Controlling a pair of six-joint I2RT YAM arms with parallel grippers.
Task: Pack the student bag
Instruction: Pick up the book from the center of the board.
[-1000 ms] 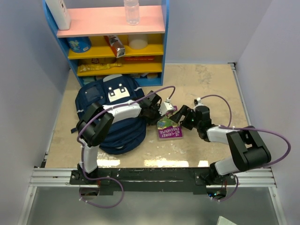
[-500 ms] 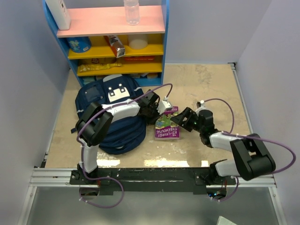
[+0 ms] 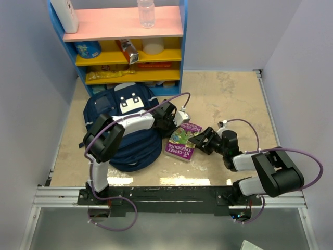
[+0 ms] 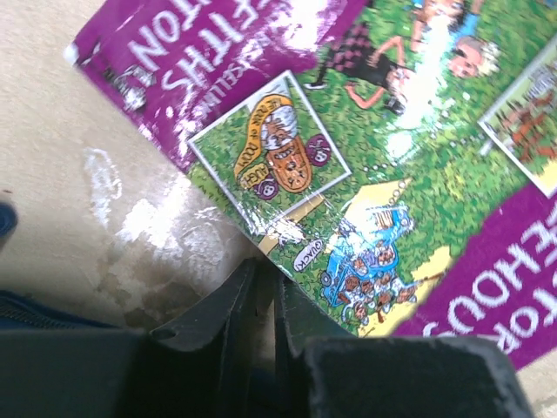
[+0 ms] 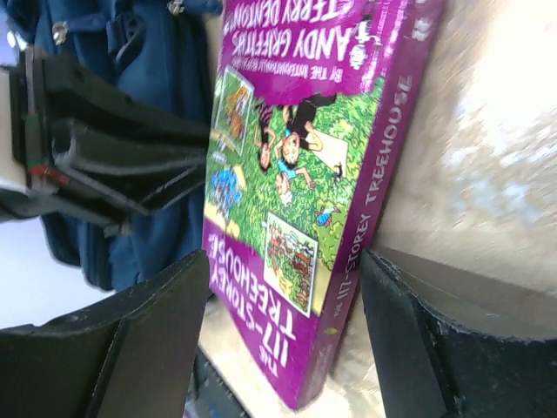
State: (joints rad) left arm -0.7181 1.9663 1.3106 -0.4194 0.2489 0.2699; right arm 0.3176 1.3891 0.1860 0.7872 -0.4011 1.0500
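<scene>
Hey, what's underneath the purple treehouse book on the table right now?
Only the beige table shows around the purple book, which sits beside the student bag. Whatever lies directly beneath it is covered by the book itself.

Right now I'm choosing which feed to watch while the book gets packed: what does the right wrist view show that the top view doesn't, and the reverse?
Only the right wrist view shows the book's spine and the authors' names on its cover, readable up close. Only the top view shows the shelf and the whole bag with its white patch. Both show the book, part of the bag, and the left claw at the book's edge.
</scene>
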